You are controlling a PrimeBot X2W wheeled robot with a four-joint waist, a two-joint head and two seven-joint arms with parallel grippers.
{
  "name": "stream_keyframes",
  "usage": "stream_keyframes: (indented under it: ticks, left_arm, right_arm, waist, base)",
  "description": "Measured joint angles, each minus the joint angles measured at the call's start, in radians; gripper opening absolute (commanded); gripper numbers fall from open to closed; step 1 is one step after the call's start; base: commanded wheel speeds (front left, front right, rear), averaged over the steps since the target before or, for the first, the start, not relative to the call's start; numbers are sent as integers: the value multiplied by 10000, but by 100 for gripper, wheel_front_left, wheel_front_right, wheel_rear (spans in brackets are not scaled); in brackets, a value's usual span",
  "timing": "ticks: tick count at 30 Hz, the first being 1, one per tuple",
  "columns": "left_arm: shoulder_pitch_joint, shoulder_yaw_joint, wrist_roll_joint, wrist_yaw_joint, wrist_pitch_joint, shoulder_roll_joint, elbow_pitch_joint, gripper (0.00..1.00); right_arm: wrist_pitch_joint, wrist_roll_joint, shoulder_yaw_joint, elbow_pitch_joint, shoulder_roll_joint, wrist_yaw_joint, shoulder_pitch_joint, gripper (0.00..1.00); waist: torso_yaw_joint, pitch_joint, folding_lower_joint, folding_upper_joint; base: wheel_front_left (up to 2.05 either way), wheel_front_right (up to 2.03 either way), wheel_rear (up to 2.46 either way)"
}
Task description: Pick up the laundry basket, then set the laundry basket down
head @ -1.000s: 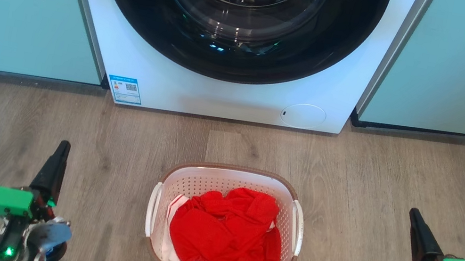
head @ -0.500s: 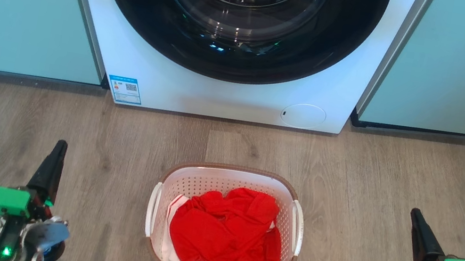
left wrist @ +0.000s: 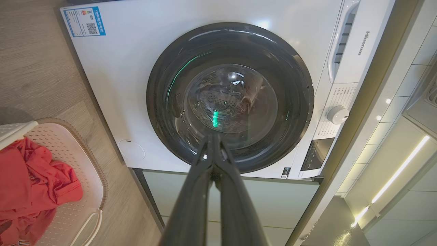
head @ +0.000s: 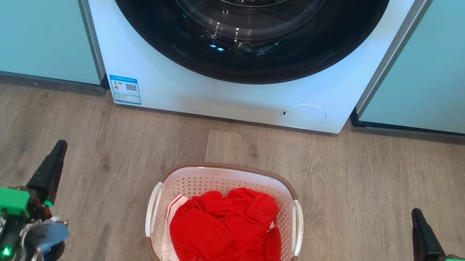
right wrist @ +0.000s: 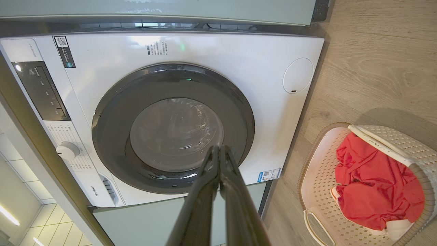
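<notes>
Laundry basket point(head: 214, 182), white perforated plastic, brown-rimmed, hasn't moved; left gripper point(head: 58, 152), right gripper point(head: 416, 219) (both pinched shut, empty) flank it: before lifting, or after.

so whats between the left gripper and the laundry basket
Just bare wood floor. In the head view, nothing lies on the stretch from the left gripper to the laundry basket.

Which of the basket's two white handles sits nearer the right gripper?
The handle on the laundry basket's right side, facing the right gripper; the other handle lies across the basket, toward the left gripper.
</notes>
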Motion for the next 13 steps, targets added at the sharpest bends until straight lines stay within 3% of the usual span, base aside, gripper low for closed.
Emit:
stream_keyframes:
  ticks: [13]
  left_arm:
    - [-1,21,13,0,31,-13,0,0]
  right_arm:
    - [12,-2,-25,2,8,0,0,0]
  waist:
    - [0,0,0,0]
  base:
    - [0,0,0]
